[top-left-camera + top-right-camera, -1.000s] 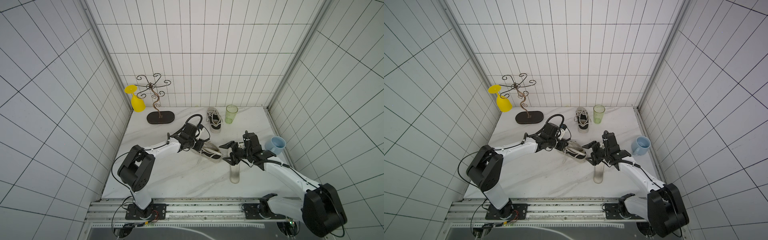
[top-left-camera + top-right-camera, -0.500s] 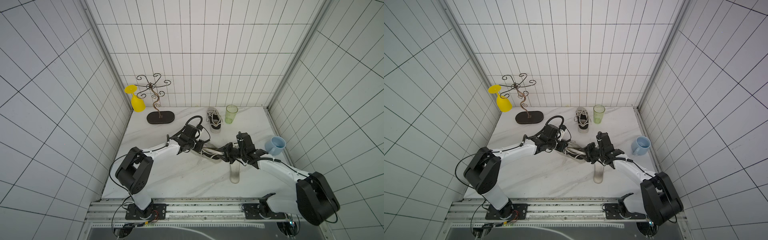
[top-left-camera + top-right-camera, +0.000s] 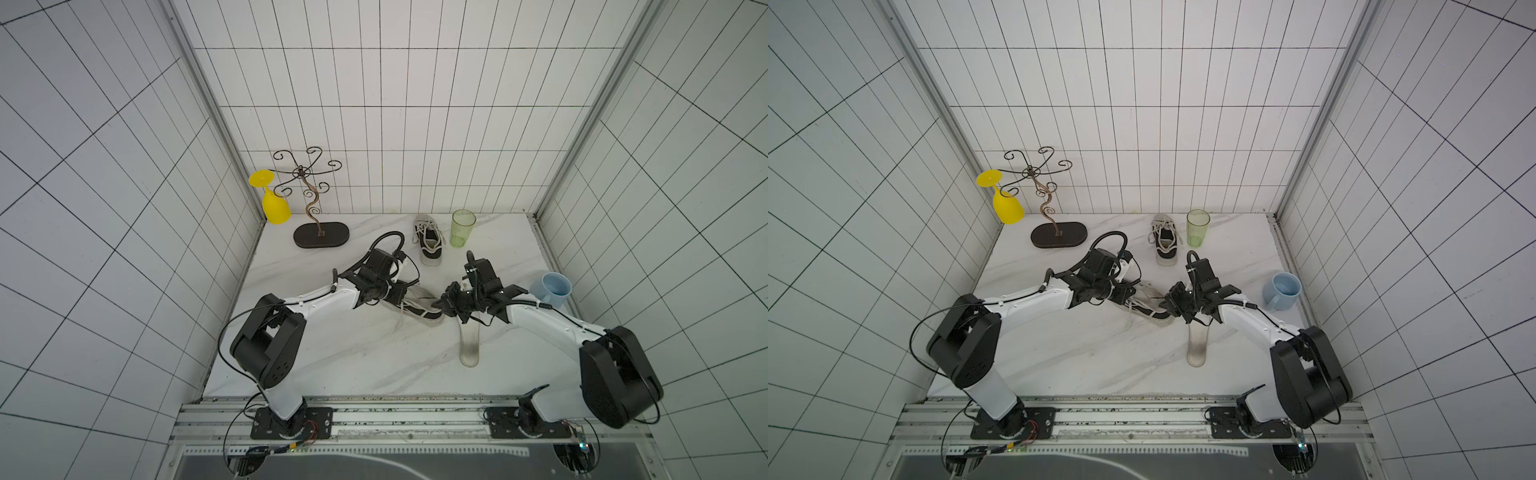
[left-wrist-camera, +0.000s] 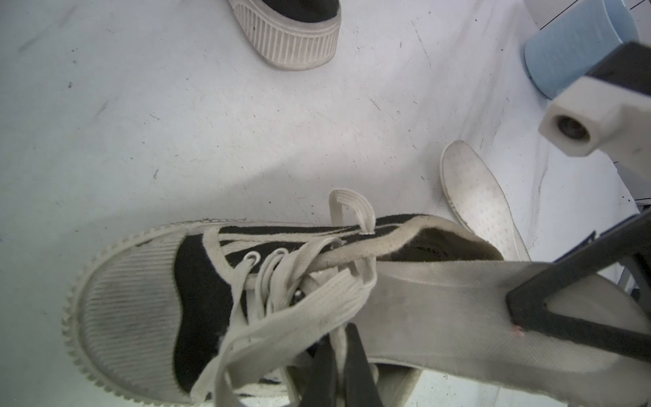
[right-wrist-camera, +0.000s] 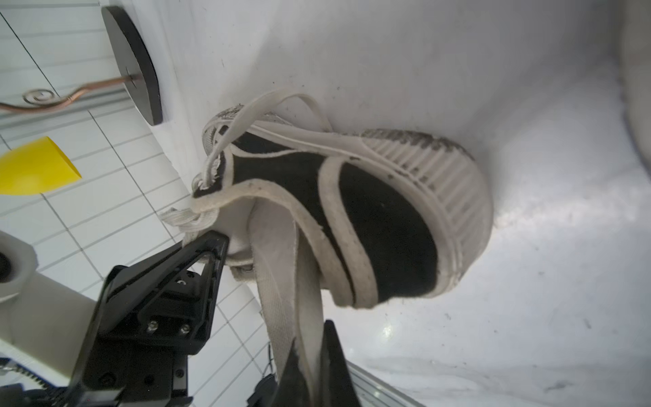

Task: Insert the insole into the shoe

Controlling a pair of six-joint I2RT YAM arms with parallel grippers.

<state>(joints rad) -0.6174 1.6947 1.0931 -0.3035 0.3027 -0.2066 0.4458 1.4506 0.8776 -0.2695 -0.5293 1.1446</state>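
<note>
Presenting as a black canvas shoe (image 3: 417,312) with a white ribbed toe cap, a white ribbed sole rim, loose white laces (image 4: 281,317) and a pale grey insole standing out of the dark opening. Resting near the middle of the table (image 3: 332,357), sole toward the marble; possibly tipping a little to one side, hard to confirm from the wrist views.

Clamping the shoe with the left gripper (image 4: 336,356), fingers pressed together on the laces at the side of the opening. Pinching the partly inserted insole with the right gripper (image 5: 311,366), fingers closed flat against both faces of the strip, holding its outer end while the other end sits in the opening.

Lying flat on the table, outside the shoe and just beside its heel: another insole (image 3: 469,347), pale grey, smudged, passing at its far end beneath the right gripper in both top views.

Showing white marble with grey veining, lightly scuffed. Carrying a second shoe (image 3: 428,245) near the back wall, a green cup (image 3: 462,229) just beside it, a blue mug (image 3: 555,289) near the right edge, a black stand (image 3: 320,236) with curled wire hooks at the back left, and a yellow goblet (image 3: 274,208) hanging upside down from one hook. Closing in on three sides with white tiled walls (image 3: 395,124), dark grout lines. Ending at the front in a metal rail (image 3: 395,419) bearing both arm bases.
</note>
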